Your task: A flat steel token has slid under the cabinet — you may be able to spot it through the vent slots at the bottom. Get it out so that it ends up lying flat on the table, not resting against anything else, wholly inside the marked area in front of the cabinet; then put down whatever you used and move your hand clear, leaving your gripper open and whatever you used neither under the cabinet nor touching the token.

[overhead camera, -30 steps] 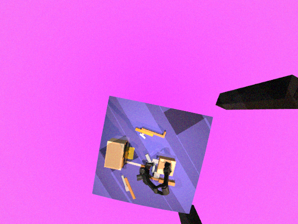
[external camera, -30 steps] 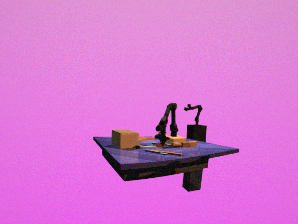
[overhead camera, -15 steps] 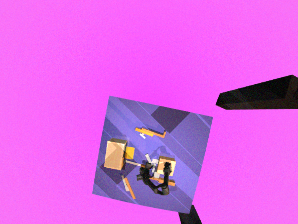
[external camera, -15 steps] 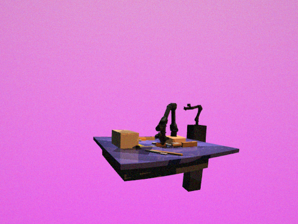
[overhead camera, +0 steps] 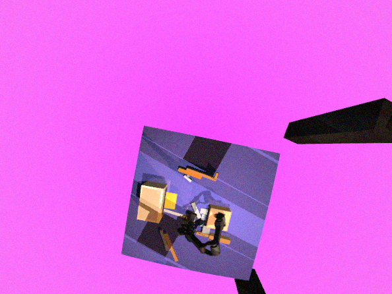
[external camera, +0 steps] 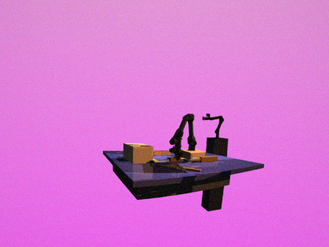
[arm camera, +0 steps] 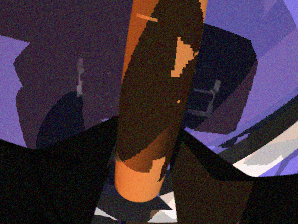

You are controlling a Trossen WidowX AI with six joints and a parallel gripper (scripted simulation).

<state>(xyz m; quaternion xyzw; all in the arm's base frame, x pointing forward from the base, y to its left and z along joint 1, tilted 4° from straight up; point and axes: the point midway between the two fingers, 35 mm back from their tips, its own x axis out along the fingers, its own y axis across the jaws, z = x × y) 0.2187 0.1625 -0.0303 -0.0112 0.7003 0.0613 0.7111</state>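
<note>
We have the hand (overhead camera: 187,218) (external camera: 177,158) (arm camera: 145,127) partly closed, gripping the orange handle (overhead camera: 185,217) (external camera: 173,159) (arm camera: 138,186), with a pale rod (overhead camera: 173,213) reaching toward the cabinet (overhead camera: 152,202) (external camera: 142,155). So the tool is in our grasp, but whether its far end is beneath the cabinet we cannot tell. We cannot make out the token, and none shows on the yellow area (overhead camera: 171,201). We judge that retrieval, flat placement, setting down the tool and withdrawing open all remain.
</note>
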